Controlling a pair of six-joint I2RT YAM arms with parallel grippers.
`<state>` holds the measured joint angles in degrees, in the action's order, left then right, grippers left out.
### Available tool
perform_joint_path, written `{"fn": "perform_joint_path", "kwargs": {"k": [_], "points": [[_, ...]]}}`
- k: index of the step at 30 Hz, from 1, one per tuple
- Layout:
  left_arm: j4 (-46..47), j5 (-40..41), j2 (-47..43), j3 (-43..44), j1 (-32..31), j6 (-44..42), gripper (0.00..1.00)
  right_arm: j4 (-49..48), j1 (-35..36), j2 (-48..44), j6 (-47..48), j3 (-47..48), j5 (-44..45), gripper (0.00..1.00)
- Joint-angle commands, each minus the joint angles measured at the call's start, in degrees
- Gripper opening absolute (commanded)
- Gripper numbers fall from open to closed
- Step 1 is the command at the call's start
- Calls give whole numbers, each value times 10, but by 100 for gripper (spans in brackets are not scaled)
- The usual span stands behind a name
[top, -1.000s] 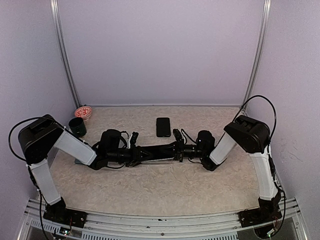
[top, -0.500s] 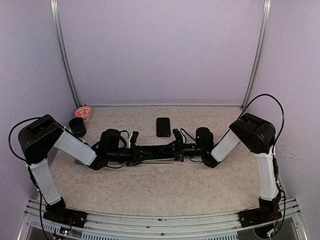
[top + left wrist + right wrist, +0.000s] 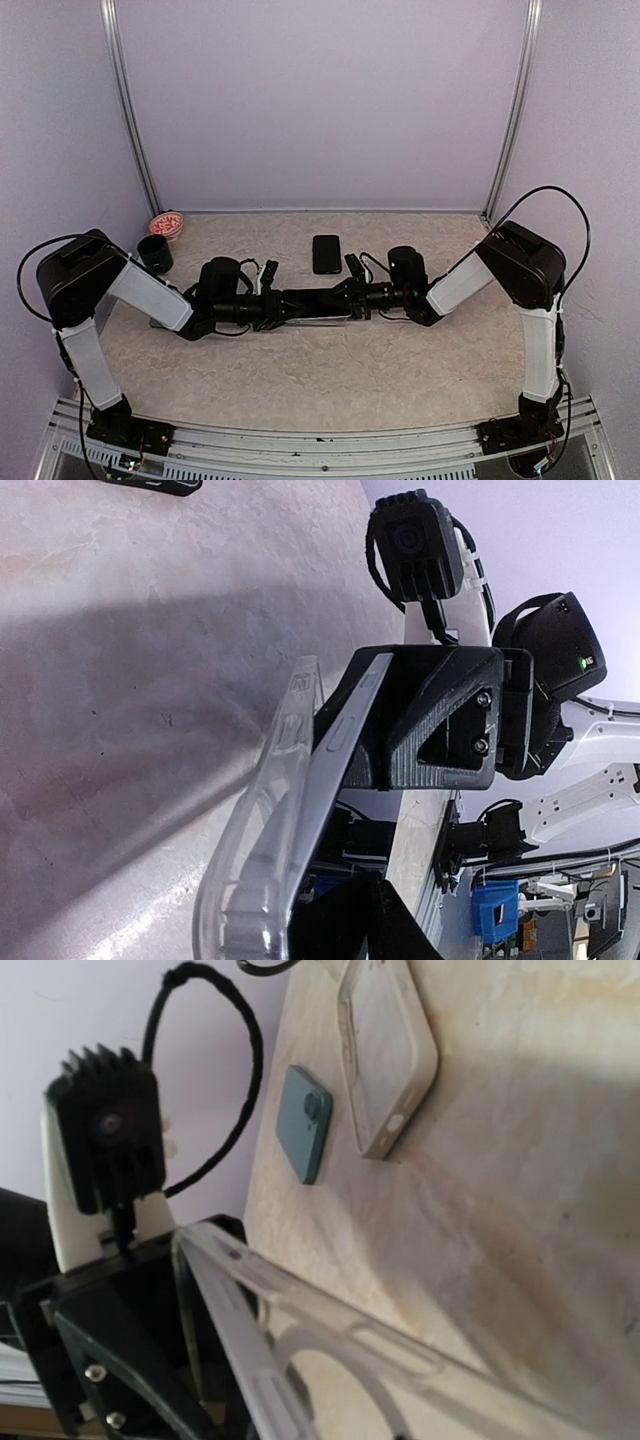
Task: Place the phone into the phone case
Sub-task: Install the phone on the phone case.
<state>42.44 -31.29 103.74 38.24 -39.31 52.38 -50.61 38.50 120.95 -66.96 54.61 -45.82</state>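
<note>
My two grippers meet at the table's middle and hold a silver-edged phone [image 3: 330,750] and a clear phone case [image 3: 262,820] between them, just above the table. My left gripper [image 3: 275,303] is shut on the case's near end, where the phone's end sits in the case. My right gripper [image 3: 355,298], also seen in the left wrist view [image 3: 430,720], is opening at the phone's other end. There the case rim [image 3: 400,1345] stands apart from the phone's edge [image 3: 235,1370], so the two splay open in a narrow V.
A black phone [image 3: 326,254] lies on the table just behind the grippers. A dark cup [image 3: 155,254] and a red bowl [image 3: 166,225] stand at the back left. The right wrist view shows another pale case [image 3: 385,1060] and a small teal device [image 3: 303,1125] lying flat.
My right arm's elbow has swung out to the right and back, and its wrist has pushed slightly left toward the left gripper. The left arm has barely moved.
</note>
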Motion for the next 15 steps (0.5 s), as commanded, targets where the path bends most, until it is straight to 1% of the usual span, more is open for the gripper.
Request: {"fn": "perform_joint_path", "kwargs": {"k": [1, 7, 11, 15], "points": [[61, -20, -22, 4, -4, -19, 23, 72, 10, -15, 25, 6, 15, 30], [62, -20, -22, 2, -2, -18, 20, 82, 8, -17, 30, 7, 9, 35], [62, -19, -25, -1, 0, -18, 20, 100, 6, -26, 41, 8, 13, 36], [63, -18, -27, -5, 3, -18, 20, 115, 4, -35, 52, 9, 14, 40]]}}
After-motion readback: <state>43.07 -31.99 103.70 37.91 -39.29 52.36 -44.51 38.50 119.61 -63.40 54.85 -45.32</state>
